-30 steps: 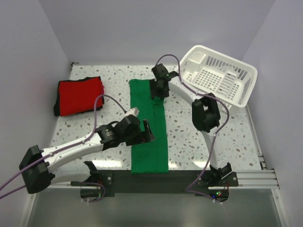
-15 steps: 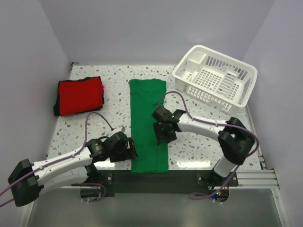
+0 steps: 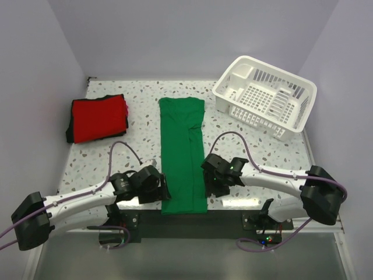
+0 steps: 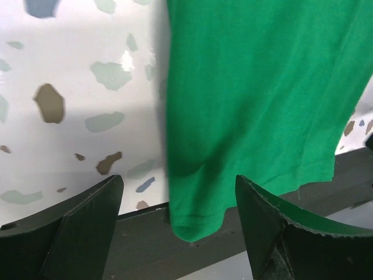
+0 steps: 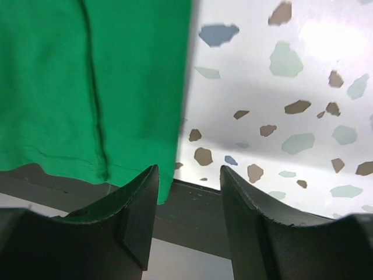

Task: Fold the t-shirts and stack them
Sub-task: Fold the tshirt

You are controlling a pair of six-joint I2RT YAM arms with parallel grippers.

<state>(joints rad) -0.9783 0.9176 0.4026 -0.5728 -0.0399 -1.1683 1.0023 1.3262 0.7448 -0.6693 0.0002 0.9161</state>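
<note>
The green t-shirt [image 3: 182, 146] lies folded into a long narrow strip down the middle of the table, its near hem hanging over the dark front rail. The red t-shirt [image 3: 98, 118] sits folded at the far left. My left gripper [image 3: 165, 191] is low at the strip's near left corner. In the left wrist view it [image 4: 179, 181] is open, with the green shirt's corner [image 4: 198, 224] below the gap. My right gripper [image 3: 208, 185] is at the near right corner. In the right wrist view it [image 5: 189, 170] is open, the shirt's edge [image 5: 169, 175] beside its left finger.
A white slatted basket [image 3: 265, 96] stands at the back right. The dark rail [image 3: 233, 217] runs along the table's near edge. Walls close in the table at the back and both sides.
The right arm swung from the shirt's far end down to its near right corner. The left gripper moved down to the near left corner. Both sets of jaws narrowed a little.
</note>
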